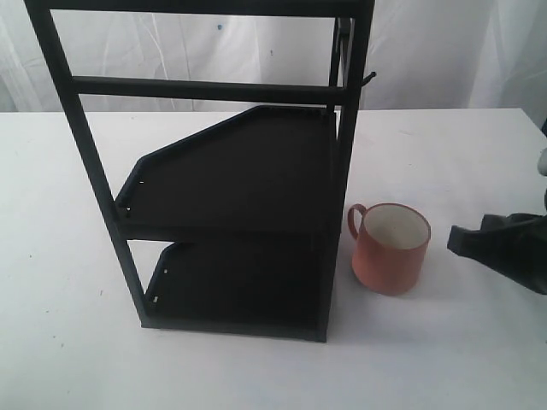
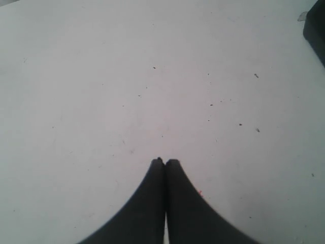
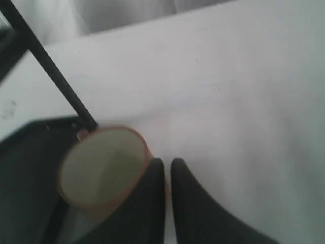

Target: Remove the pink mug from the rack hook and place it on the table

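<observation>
My right end effector [image 3: 167,162] hangs low over the white counter [image 1: 444,359] with its two dark fingers drawn almost together. Only a thin slit shows between them, and nothing is held in it. The pink mug [image 1: 391,249] stands upright on the counter near those fingertips, ahead of them and a little to one side. In the exterior view a strip of bare counter separates it from me. Its cream inside faces up and its small loop handle [image 1: 355,220] points away from my end effector, toward the black two-shelf rack [image 1: 231,184]. The mug sits between my right end effector and the rack, just beside the rack's near upright post.

The rack hook [image 1: 369,80] is a short thin black peg jutting from that post. It is well above my right end effector and beyond the mug, and it is bare.

My left end effector [image 2: 165,161] has its fingers pressed together, tips touching, gripping nothing. Under and ahead of it lies only plain, lightly speckled counter. A dark edge shows at the far corner of its wrist view, and I cannot tell what that is. The exterior view does not show this end effector.
</observation>
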You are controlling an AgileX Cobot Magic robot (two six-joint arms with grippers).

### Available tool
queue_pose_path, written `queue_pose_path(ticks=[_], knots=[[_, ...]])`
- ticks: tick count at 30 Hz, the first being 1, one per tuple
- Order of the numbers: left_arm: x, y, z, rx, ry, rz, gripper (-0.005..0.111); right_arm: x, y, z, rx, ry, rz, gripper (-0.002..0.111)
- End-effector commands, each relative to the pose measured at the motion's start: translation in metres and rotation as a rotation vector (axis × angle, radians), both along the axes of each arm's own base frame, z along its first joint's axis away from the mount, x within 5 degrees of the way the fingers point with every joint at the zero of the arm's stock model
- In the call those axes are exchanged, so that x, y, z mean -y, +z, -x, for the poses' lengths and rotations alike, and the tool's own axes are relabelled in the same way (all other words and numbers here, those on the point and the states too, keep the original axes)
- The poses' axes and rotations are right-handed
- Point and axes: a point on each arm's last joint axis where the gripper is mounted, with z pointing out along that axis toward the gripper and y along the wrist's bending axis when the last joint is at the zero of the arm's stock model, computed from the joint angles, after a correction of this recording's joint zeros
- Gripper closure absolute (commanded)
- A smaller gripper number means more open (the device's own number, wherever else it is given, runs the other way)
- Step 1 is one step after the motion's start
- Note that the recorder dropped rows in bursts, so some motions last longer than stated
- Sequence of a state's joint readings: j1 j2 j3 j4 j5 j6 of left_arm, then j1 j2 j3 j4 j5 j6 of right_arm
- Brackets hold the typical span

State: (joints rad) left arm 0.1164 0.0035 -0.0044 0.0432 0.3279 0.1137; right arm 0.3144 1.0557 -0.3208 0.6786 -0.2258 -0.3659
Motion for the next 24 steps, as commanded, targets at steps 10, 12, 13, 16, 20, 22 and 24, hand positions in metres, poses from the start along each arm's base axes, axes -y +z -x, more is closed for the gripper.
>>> queue_pose_path(ticks=[10,12,13,16,20,22,24], knots=[[0.001,-0.003,0.001,-0.023,0.001,0.015,0.107,0.049,0.006,-0.012,-0.273,0.06,0.148,0.104],[0.001,-0.003,0.001,-0.023,0.001,0.015,0.107,0.061,0.007,-0.002,-0.336,0.043,0.212,0.104],[0.001,-0.003,0.001,-0.023,0.001,0.015,0.107,0.063,0.015,0.003,-0.318,-0.06,0.123,0.105],[0.001,-0.003,0.001,-0.023,0.001,0.015,0.107,0.059,0.037,0.022,-0.212,-0.085,0.09,0.106],[0.001,-0.003,0.001,-0.023,0.001,0.015,0.107,0.049,0.076,0.079,0.124,-0.083,0.167,0.107],[0.001,-0.003,0.001,-0.023,0.001,0.015,0.107,0.045,0.084,0.097,0.204,-0.078,0.172,0.107],[0.001,-0.003,0.001,-0.023,0.001,0.015,0.107,0.043,0.092,0.113,0.298,-0.087,0.184,0.107]])
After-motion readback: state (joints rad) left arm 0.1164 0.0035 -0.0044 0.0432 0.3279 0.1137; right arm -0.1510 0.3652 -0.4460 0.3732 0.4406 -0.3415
